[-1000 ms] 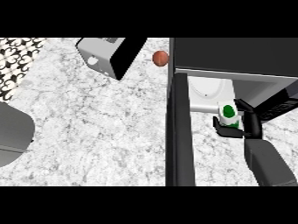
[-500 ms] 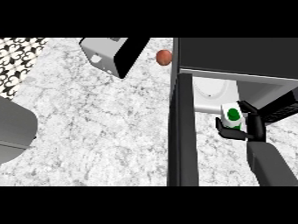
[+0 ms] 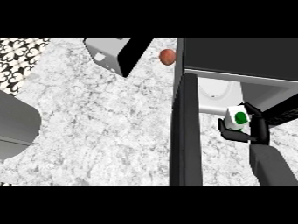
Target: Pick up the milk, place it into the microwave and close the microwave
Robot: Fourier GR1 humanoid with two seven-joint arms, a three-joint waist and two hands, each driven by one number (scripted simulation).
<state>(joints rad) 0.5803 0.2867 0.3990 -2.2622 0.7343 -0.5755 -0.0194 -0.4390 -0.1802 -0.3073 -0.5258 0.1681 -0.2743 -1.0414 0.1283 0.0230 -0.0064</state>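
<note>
The milk [image 3: 237,118] is a white carton with a green cap, held slightly tilted in my right hand [image 3: 256,127], whose fingers curl round it. It hangs just in front of the microwave's [image 3: 248,57] open cavity [image 3: 219,94], a pale interior under the dark top. The microwave door [image 3: 185,131] stands open, swung out toward me as a long dark slab just left of the hand. My left hand does not show.
A grey and black toaster-like box [image 3: 116,54] sits at the back centre. A small reddish-brown round item [image 3: 167,56] lies beside the microwave. A grey sink or appliance edge [image 3: 6,120] is at the left. Patterned tiles [image 3: 9,54] fill the back left.
My right hand has tilted the milk a little in front of the microwave's opening. The whole view has shifted, with everything a little further right.
</note>
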